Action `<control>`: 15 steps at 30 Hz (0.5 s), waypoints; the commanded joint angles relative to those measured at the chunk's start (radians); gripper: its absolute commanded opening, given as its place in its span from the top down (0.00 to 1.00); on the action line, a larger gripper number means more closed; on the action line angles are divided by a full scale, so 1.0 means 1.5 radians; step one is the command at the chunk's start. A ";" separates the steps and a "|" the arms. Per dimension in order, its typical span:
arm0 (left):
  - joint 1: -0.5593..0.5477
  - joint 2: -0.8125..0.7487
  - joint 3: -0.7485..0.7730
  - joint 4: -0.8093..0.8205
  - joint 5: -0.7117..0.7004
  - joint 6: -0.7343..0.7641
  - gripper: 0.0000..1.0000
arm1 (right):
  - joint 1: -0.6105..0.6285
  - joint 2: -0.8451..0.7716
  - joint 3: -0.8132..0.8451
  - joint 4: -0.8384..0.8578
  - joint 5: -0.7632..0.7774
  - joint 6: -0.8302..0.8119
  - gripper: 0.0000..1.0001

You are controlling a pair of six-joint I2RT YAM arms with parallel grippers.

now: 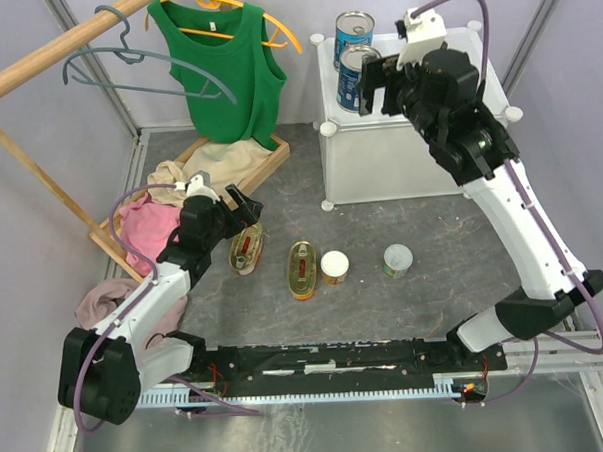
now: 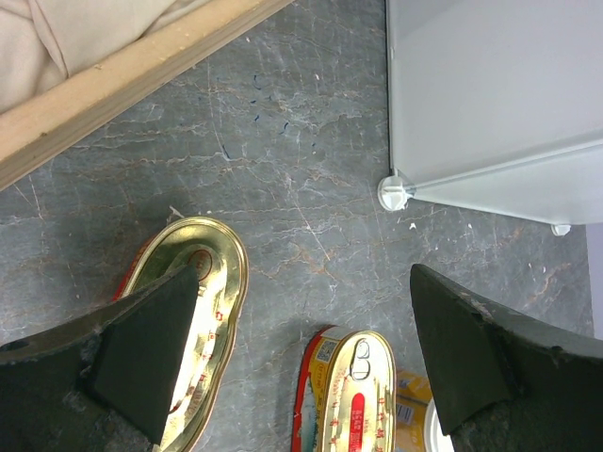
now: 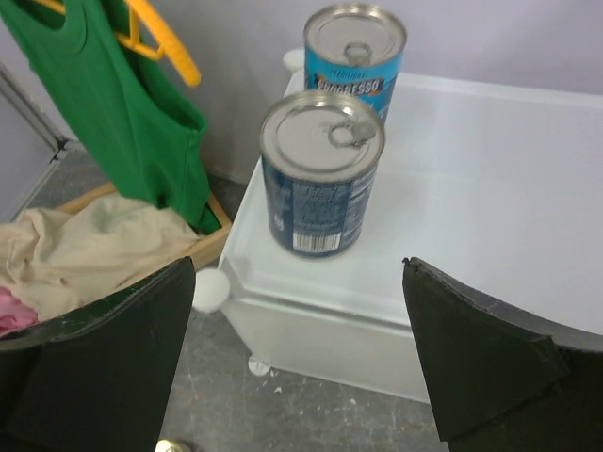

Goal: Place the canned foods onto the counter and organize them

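Both spread wide, the left hand (image 2: 303, 282) hovers over an oval tin (image 2: 226, 282), the right hand (image 3: 297, 273) at three o'clock of tall tins (image 3: 320, 179) on the counter (image 3: 490, 188).

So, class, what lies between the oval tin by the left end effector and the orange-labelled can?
The other oval tin, seen in the top external view.

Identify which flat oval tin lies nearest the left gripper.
The oval tin nearer the wooden tray, partly under the left gripper; the other oval tin lies farther right, beside the orange-labelled can.
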 commanded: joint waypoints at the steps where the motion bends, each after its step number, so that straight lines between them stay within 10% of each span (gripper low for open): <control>1: 0.004 -0.004 -0.006 0.033 0.017 -0.019 0.01 | 0.040 -0.081 -0.112 0.061 0.038 -0.004 0.02; 15: 0.001 0.004 -0.025 0.079 0.047 -0.032 0.00 | 0.080 -0.273 -0.503 0.062 0.128 0.085 0.05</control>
